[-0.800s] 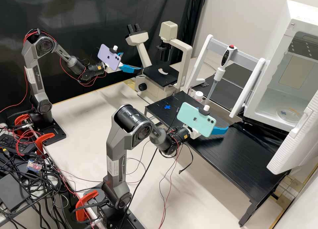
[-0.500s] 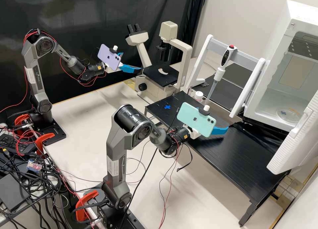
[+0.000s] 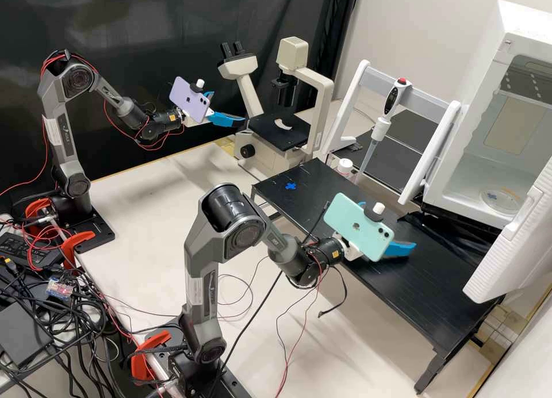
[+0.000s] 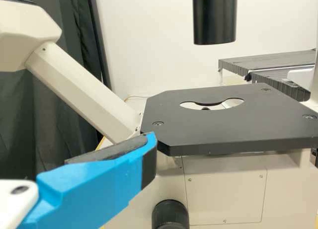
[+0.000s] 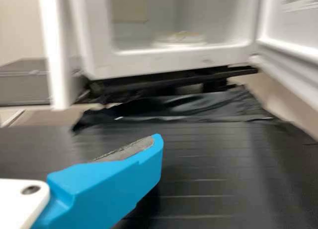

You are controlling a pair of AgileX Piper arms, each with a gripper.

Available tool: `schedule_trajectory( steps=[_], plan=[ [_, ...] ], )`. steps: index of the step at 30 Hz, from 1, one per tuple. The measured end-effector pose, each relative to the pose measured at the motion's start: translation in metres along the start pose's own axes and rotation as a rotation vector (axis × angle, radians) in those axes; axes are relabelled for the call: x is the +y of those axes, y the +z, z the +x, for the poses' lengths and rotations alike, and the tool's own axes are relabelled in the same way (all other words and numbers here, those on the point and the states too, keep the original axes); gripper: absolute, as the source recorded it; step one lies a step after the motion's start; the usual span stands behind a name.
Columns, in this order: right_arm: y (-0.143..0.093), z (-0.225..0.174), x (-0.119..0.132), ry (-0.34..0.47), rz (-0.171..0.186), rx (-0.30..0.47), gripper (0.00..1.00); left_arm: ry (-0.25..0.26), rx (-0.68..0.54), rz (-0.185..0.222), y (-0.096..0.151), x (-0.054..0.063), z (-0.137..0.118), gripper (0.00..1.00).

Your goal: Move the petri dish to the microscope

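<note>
Petri dish (image 3: pixel 501 202) in open white box (image 3: pixel 472 165), well apart from microscope (image 3: pixel 279 137). Left tool (image 3: pixel 229 106) near microscope, right tool (image 3: pixel 388 224) over black surface (image 3: pixel 431 277), both wide, empty. Seemingly nothing done; left: grab, lift out, carry, set down.

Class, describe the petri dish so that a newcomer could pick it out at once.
Start at the white cabinet with its door open, on the right in the high view. On its floor lies the petri dish, round and shallow. Unlike the long pipette outside, it is flat.
</note>
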Motion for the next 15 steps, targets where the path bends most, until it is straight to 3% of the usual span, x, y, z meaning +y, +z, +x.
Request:
schedule_trajectory(
  steps=[3, 7, 15],
  plan=[
    [0.005, 0.008, 0.021, 0.068, 0.028, -0.001, 1.0, 0.0, 0.0, 0.0, 0.0, 0.0, 0.0, 1.0],
    [0.008, 0.027, 0.043, 0.135, 0.023, 0.01, 1.0, 0.0, 0.0, 0.0, 0.0, 0.0, 0.0, 1.0],
    [0.006, 0.076, 0.068, 0.18, 0.026, 0.005, 1.0, 0.0, 0.0, 0.0, 0.0, 0.0, 0.0, 1.0]
  ],
)
